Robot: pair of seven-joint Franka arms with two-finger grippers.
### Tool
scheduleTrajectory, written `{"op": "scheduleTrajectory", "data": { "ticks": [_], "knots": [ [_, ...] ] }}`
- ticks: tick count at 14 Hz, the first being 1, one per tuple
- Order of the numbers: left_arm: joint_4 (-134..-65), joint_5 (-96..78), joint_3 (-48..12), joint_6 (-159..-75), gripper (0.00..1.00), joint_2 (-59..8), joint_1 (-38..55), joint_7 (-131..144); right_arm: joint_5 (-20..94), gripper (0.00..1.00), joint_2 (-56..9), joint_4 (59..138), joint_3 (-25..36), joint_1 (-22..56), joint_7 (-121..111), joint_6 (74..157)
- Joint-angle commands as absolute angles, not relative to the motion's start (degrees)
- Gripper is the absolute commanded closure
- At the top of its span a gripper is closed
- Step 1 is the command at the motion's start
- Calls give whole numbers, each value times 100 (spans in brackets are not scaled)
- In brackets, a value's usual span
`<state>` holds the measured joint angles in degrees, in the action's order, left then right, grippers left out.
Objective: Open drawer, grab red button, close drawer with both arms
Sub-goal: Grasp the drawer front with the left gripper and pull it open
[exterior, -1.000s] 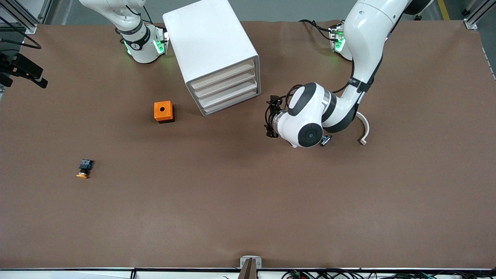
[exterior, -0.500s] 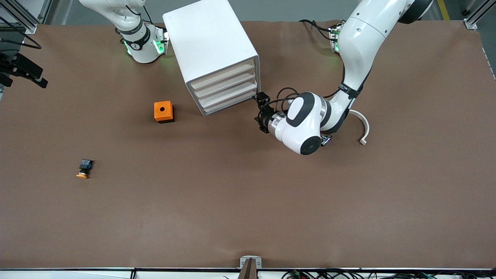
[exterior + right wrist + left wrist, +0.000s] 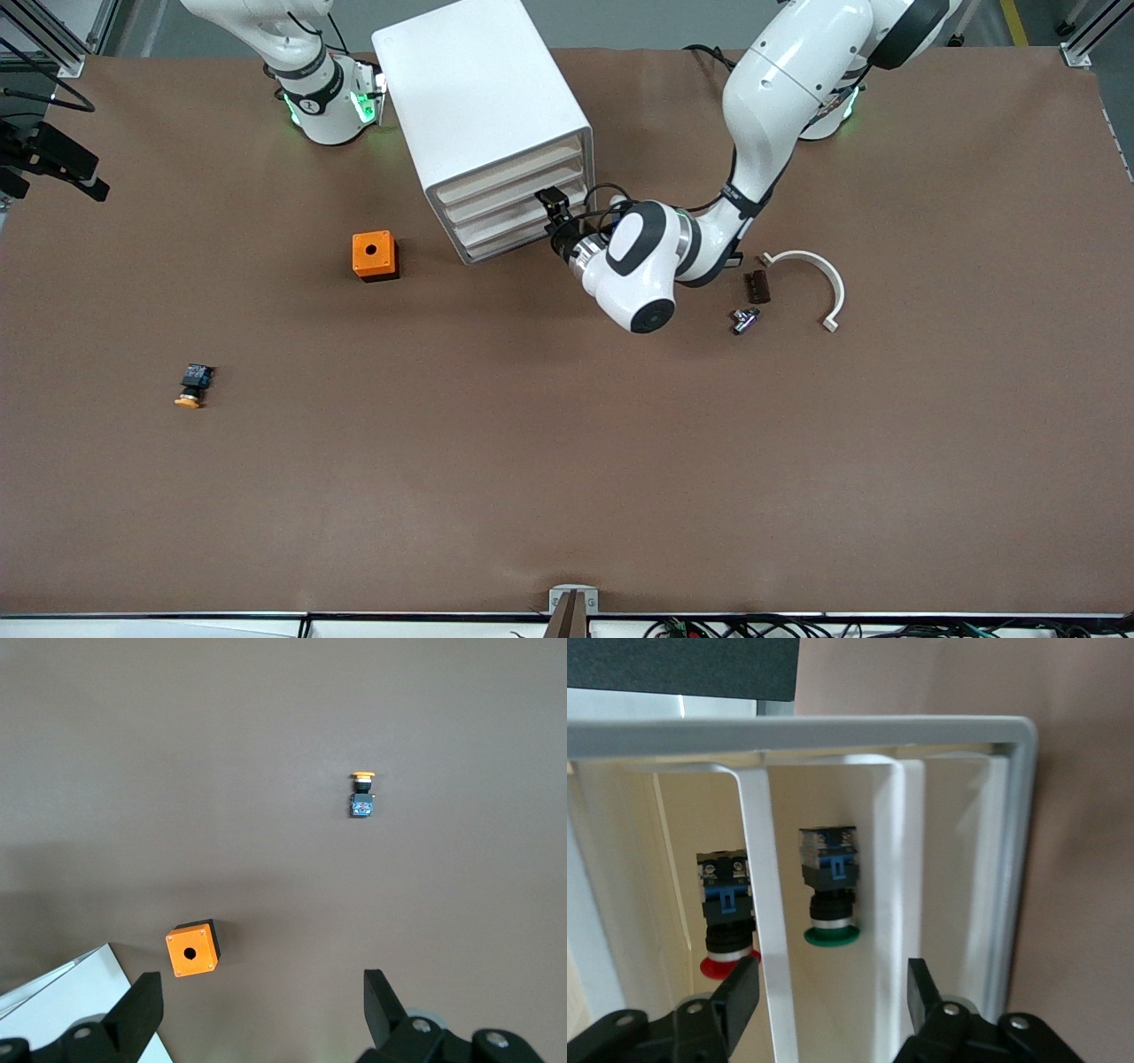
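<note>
- Brought in since a second ago: left tool (image 3: 554,208), off the open counter (image 3: 567,461) and up to the cabinet's (image 3: 483,97) drawer fronts.
- Nearest the front camera, well apart from the cabinet: yellow-capped button (image 3: 190,387).
- Closer to the cabinet: orange box (image 3: 375,255).
- At the cabinet front: left tool's fingers (image 3: 740,992) spread, clamping nothing.
- Inside the cabinet, seen past the fronts: red-capped button (image 3: 726,912) beside green-capped button (image 3: 830,895); which drawer, cannot tell.
- Top drawer (image 3: 509,175) flush with the rest.
- Waiting above the counter beside the cabinet: right tool (image 3: 257,992), fingers wide, empty.
</note>
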<state>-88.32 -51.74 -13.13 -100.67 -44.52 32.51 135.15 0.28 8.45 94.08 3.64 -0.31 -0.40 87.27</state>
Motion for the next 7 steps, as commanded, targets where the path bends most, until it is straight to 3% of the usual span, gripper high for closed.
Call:
{"op": "scheduleTrajectory", "data": {
  "ticks": [1, 2, 4, 5, 7],
  "knots": [
    [-8728, -5335, -1283, -10002, 26, -4465, 3445, 13675, -35, 0, 844, 9369, 360, -18, 0, 8684],
    [-8728, -5396, -1283, -10002, 26, -4456, 3471, 13728, -35, 0, 844, 9369, 360, -18, 0, 8692],
    [-8728, -5405, -1283, -9932, 37, -4465, 3559, 13720, -26, 0, 844, 9369, 369, -26, 9, 8692],
    [-8728, -5405, -1283, -9932, 47, -4465, 3594, 13720, -9, 0, 844, 9360, 378, -44, 9, 8701],
    [-8736, -5405, -1283, -9932, 75, -4465, 3604, 13720, 9, 0, 835, 9352, 395, -53, 9, 8727]
  ]
}}
